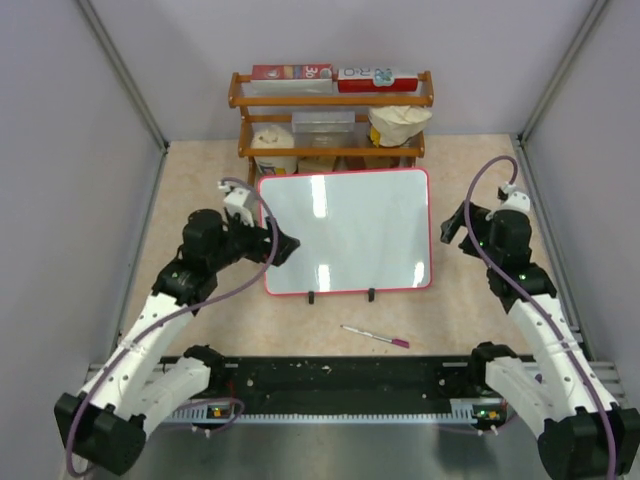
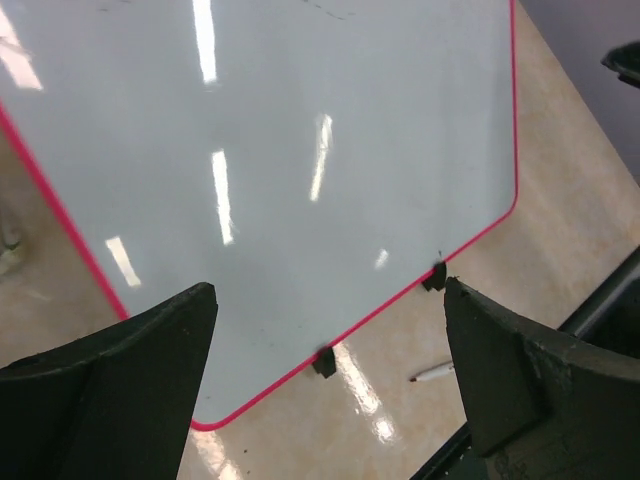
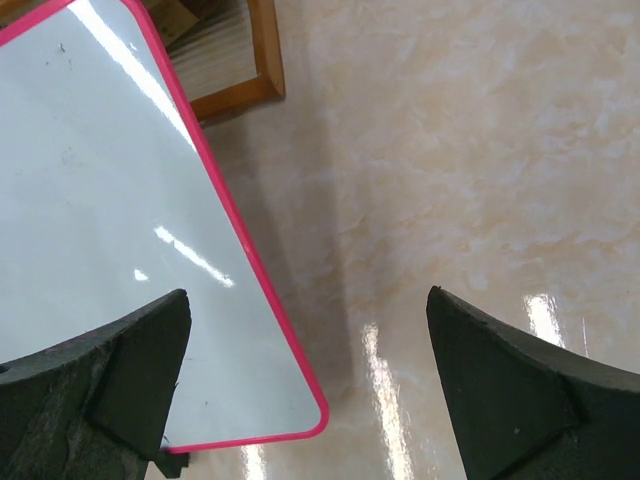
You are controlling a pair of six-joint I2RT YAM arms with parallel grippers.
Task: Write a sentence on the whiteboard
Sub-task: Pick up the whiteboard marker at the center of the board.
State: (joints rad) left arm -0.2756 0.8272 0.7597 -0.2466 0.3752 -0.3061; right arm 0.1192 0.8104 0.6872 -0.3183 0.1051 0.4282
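The whiteboard (image 1: 345, 230) sits mid-tabletop (image 1: 200, 180), its face blank: no word shows yet. A pen (image 1: 375, 336) lies just in front of the whiteboard's near edge, untouched. The left hand (image 2: 328, 290) hovers over the whiteboard's left part, spread and empty. The right hand (image 3: 308, 295) hangs off its right edge, also spread and empty. The step in hand seems to be fetching the pen: descend over its middle, pinch across the barrel, and leave the tip free.

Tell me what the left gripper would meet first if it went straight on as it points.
Probably the whiteboard: its blank face fills the wrist view ahead of the open left gripper; how far off is unclear.
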